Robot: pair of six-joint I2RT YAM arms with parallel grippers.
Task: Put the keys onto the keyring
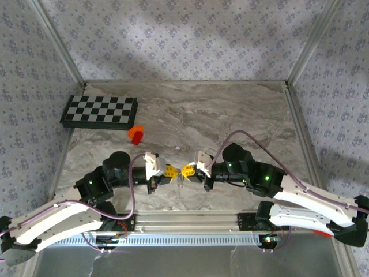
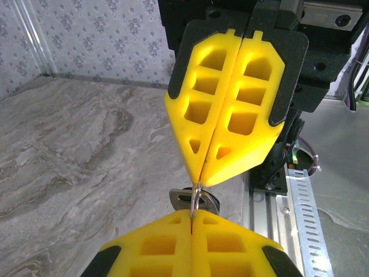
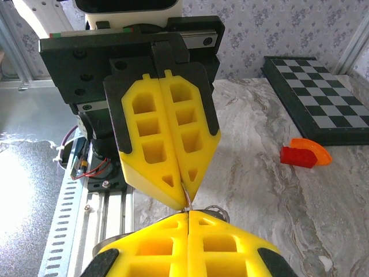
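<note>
Between the two pairs of yellow fingertips: the thin silvery-grey metal keyring (image 2: 195, 201) is seen edge-on as a fine, bright, curved wire, high above the table near its front middle.
Keyring, contact: one end goes into the tip of the right gripper (image 2: 199, 183) and the other end into the seam of the left gripper (image 2: 191, 219). The right wrist view shows the same wire (image 3: 187, 199) from the other side.
Key: a small dark grey flat piece with a slot (image 2: 212, 202) sits just behind the wire and touches it. It looks like the head of the key, but I cannot make out the blade.
Left gripper (image 1: 174, 172): the yellow ribbed fingers are pressed fully together with no gap, and they pinch the keyring at the very tip.
Right gripper (image 1: 185, 171): its fingers are pressed together in the same way on the same wire, tip to tip with the left one and almost touching it.
Arms: each reaches inward from its own side, so the grippers point at each other.
Table: grey-white marble-patterned table top (image 1: 230, 115).
Block: a small orange-red block (image 1: 136, 134) lies well apart from the grippers, toward the far left.
Board: a black-and-white chequered board (image 1: 99, 111) lies flat near the left wall, just beyond the block.
Rail: a slotted aluminium rail (image 1: 190, 239) runs along the near edge.
</note>
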